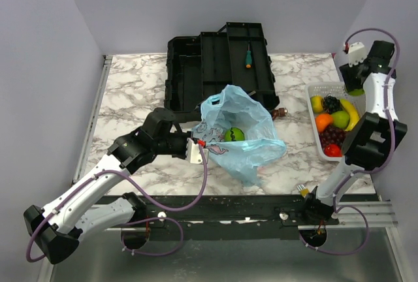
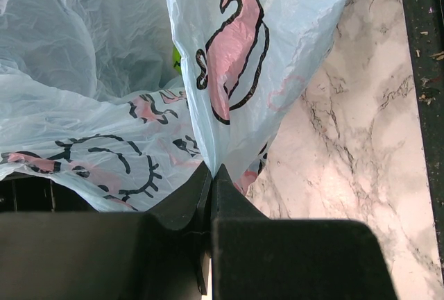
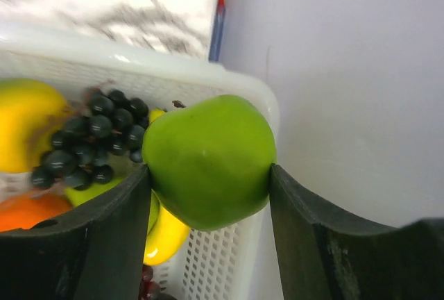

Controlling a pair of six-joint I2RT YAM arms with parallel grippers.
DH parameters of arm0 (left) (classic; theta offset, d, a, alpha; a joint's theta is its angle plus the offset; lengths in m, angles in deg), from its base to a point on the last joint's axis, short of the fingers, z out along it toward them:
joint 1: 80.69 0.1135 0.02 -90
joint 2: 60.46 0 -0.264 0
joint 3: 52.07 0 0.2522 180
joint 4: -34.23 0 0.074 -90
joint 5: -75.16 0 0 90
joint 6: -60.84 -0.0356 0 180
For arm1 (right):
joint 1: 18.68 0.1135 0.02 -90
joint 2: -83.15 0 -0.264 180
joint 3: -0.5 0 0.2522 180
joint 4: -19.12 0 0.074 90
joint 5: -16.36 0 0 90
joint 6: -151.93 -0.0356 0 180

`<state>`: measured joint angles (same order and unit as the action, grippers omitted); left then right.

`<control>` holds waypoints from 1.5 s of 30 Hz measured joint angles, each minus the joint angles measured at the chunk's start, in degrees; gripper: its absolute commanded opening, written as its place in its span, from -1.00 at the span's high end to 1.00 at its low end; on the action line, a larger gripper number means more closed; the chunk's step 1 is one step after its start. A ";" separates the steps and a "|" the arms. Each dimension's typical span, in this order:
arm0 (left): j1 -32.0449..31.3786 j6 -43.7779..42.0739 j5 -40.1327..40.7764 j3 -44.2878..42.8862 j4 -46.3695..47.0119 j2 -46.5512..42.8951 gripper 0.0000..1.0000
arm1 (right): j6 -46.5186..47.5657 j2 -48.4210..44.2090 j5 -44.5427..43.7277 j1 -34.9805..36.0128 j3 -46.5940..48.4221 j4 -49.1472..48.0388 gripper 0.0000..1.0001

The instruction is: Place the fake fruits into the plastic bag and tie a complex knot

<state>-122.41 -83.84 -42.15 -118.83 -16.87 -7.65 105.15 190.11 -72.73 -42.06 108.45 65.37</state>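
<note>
Progress early: left claw [image 2: 211, 169] pinches plastic bag [image 2: 104, 126], one green fruit [image 1: 234, 134] inside; right claw [image 3: 208, 175] clamps green apple [image 3: 208, 157] above stocked mesh basket [image 3: 229, 81]; no knot.

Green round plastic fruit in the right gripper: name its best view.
Right wrist: the green round plastic fruit sits large, centred, clamped by the right gripper. Top external shows a green sliver; left wrist, nothing.

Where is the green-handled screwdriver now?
In the top view, the screwdriver lies in the right half of the open black toolbox, behind the plastic bag.
</note>
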 measured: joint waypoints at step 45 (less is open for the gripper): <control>0.00 0.70 0.02 0.44 -0.11 0.81 1.00 | -11.76 -33.07 21.40 64.37 -33.57 5.46 -0.87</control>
<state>-122.41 -83.14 -42.13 -118.39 -16.98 -6.84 93.39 157.04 -51.33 22.31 74.88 70.84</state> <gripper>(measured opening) 0.009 0.914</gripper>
